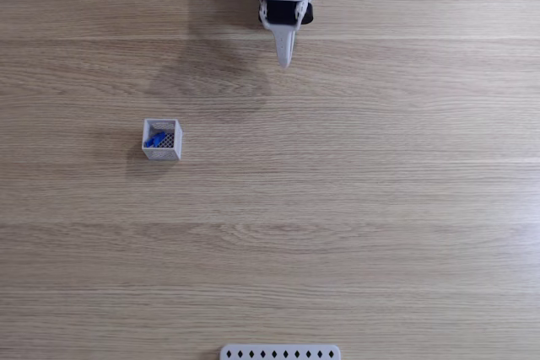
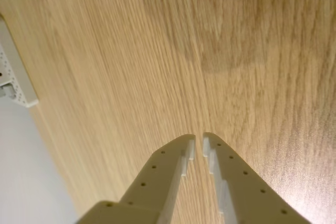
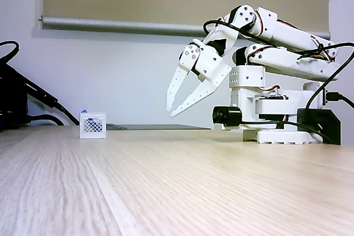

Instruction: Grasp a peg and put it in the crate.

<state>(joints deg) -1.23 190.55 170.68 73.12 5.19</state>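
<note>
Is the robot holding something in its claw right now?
No, nothing. The tool is nearly shut and empty, up above the table. The blue peg already sits in the crate.

Peg (image 1: 155, 137) inside crate (image 1: 162, 152), well left of the claw (image 1: 284, 61) in a fixed view.

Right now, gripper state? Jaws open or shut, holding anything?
Gripper: jaws nearly shut, a thin gap between the tips, holding nothing, raised above the table. The peg lies in the crate.
</note>
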